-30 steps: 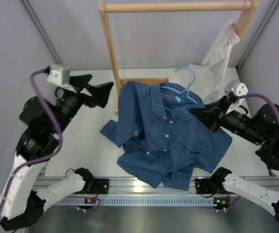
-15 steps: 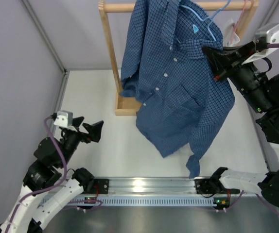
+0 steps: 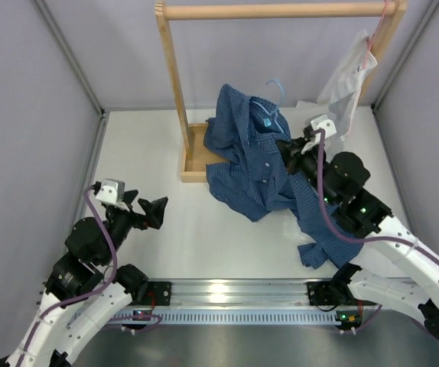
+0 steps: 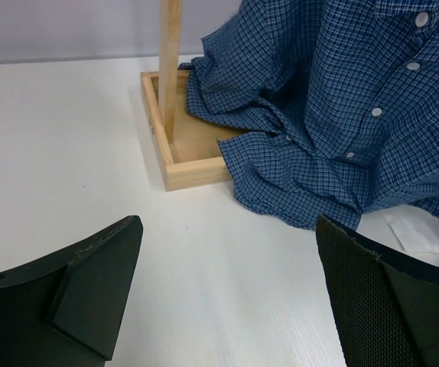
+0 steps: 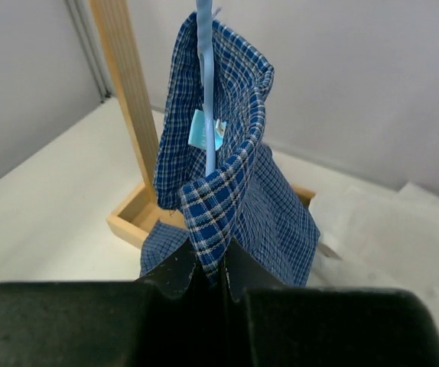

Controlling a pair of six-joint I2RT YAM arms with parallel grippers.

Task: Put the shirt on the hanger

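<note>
The blue checked shirt [image 3: 254, 160] hangs from my right gripper [image 3: 284, 147], its lower part piled on the table and over the wooden base. The light blue hanger [image 3: 275, 88] sits inside the collar, its hook sticking up above it. In the right wrist view my right gripper [image 5: 213, 274] is shut on the shirt collar [image 5: 213, 202] and the hanger wire [image 5: 205, 92] together. My left gripper [image 3: 149, 209] is open and empty at the front left, apart from the shirt. In the left wrist view the shirt [image 4: 342, 115] lies ahead of its open fingers [image 4: 372, 290].
A wooden rack stands at the back, with a top rail [image 3: 281, 11], left post [image 3: 175, 84] and box base [image 3: 191, 157]. A white shirt [image 3: 349, 73] on a pink hanger hangs at the rack's right end. White cloth [image 3: 320, 115] lies behind my right gripper.
My right gripper has come down a little but is still high over the table with the shirt and hanger, and the shirt now piles on the table. My left arm came down too.
</note>
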